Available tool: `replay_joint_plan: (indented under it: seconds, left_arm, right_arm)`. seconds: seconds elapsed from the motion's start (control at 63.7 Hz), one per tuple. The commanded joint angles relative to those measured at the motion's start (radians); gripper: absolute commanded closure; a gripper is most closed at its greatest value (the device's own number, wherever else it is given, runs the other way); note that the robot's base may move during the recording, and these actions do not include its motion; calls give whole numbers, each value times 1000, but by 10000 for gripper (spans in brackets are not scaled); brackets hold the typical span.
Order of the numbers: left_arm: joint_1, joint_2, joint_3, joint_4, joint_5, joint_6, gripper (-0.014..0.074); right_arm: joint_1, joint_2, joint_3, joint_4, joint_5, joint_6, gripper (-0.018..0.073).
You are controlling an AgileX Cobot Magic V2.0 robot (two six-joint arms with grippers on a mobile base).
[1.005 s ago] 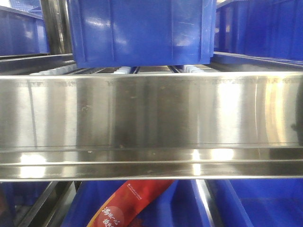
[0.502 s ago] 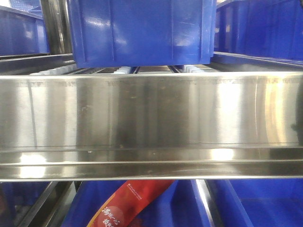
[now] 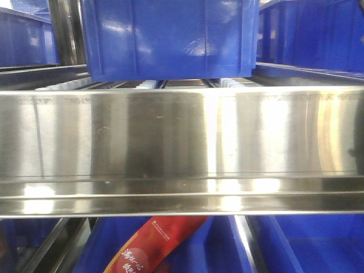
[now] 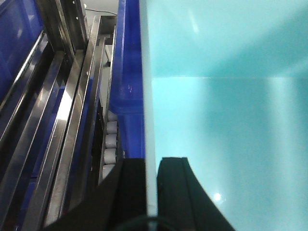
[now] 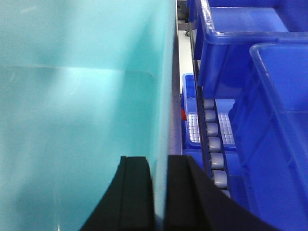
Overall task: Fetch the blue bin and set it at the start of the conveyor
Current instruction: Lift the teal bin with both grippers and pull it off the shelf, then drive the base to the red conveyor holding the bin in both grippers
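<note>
The blue bin (image 4: 226,120) fills the right half of the left wrist view as a pale cyan inside with a thin light rim. My left gripper (image 4: 152,161) is shut on its left wall, one black finger (image 4: 175,192) inside and the other outside. In the right wrist view the same cyan bin (image 5: 82,110) fills the left half. My right gripper (image 5: 160,159) is shut on its right wall, one finger on each side. The conveyor start is out of view.
A shiny steel shelf rail (image 3: 182,142) spans the front view, with a royal-blue crate (image 3: 170,40) just above it. More blue crates (image 5: 250,57) and roller tracks (image 5: 211,130) lie right of the bin. Steel rails (image 4: 62,120) and rollers (image 4: 110,144) run along its left. A red packet (image 3: 153,244) lies below.
In the front view the marks on the royal-blue crate's face have shifted slightly down and left. The highlights on the steel rail have moved too.
</note>
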Motion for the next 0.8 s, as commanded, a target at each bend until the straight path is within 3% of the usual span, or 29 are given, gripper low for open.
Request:
replay_joint_plan:
  seconds: [0.0, 0.785]
  left_arm:
    - [-5, -17, -12, 21, -37, 3, 708]
    - [-5, -17, -12, 21, -37, 3, 708]
  right_arm:
    - [2, -12, 0, -29, -21, -9, 722]
    - [2, -12, 0, -12, -22, -9, 722]
